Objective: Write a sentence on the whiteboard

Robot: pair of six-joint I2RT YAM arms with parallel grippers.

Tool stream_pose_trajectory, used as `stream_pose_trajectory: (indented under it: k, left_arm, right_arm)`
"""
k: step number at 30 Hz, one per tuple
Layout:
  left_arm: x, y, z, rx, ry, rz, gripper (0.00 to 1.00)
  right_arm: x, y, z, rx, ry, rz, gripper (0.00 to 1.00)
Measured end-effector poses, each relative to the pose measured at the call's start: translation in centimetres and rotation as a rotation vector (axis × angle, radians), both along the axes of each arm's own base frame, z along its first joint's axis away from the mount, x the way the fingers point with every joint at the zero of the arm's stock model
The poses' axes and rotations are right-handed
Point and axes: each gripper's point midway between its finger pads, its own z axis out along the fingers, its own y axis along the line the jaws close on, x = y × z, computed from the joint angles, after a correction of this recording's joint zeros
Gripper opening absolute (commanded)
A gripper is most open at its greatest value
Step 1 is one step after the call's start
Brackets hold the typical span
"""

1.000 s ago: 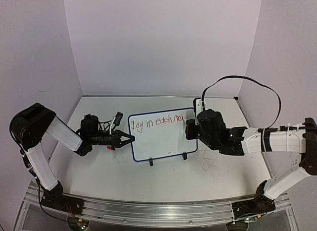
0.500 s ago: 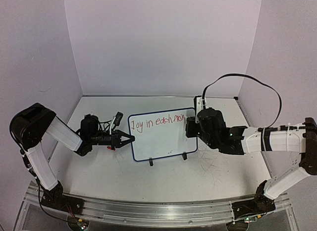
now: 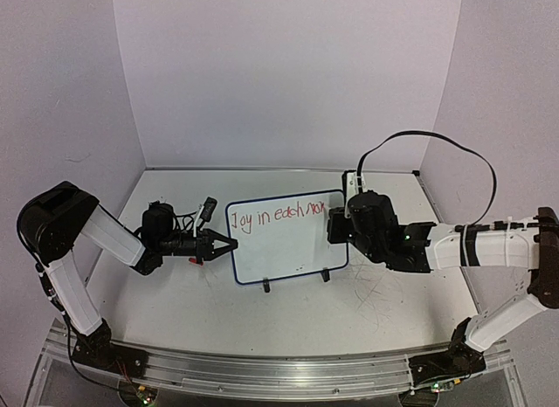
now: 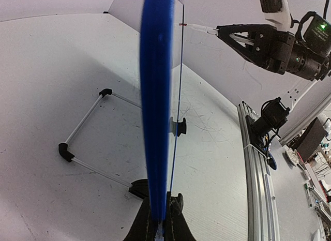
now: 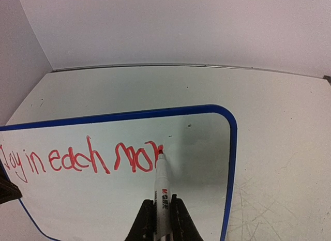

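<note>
Top external: left pincer (image 3: 217,245) clamped on whiteboard (image 3: 288,254) at its left rim, likely bracing board upright against pen pressure. Sentence (image 3: 278,213) runs rightward from there, unfinished, ends "mo…". Right pincer (image 5: 159,216) closed around marker (image 5: 161,184), tip just ahead, touching last red stroke.

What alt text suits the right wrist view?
The right pincer grips a white marker pen, its red tip against a glossy white, blue-rimmed whiteboard at the end of red handwritten letters beginning "Joy in each mo".
</note>
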Motion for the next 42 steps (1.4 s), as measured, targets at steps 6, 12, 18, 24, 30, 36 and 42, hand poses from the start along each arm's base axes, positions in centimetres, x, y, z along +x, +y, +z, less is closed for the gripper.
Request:
stream_pose_trajectory:
  k: [6,12,18,24,30,36,42]
  left_arm:
    - [0.0,0.0,0.0,0.0,0.0,0.0,0.0]
    - [0.0,0.0,0.0,0.0,0.0,0.0,0.0]
    - [0.0,0.0,0.0,0.0,0.0,0.0,0.0]
    - [0.0,0.0,0.0,0.002,0.003,-0.001,0.0]
    - [0.0,0.0,0.0,0.002,0.003,-0.001,0.0]
    - [0.0,-0.1,0.0,0.002,0.003,-0.001,0.0]
    - [0.0,0.0,0.0,0.002,0.003,-0.001,0.0]
  right_arm:
    - [-0.4,0.0,-0.7,0.003,0.019,0.002,0.0]
    - [-0.8,-0.1,-1.4,0.0,0.036,0.002,0.0]
    - [-0.8,-0.2,-1.4,0.002,0.038,0.0,0.0]
    - [-0.8,-0.2,-1.4,-0.002,0.032,0.001,0.0]
    - [-0.6,-0.1,-1.1,-0.011,0.02,-0.001,0.0]
    - [-0.2,0.1,-0.5,-0.012,0.0,-0.007,0.0]
    - [0.0,0.1,-0.1,-0.014,-0.013,-0.011,0.0]
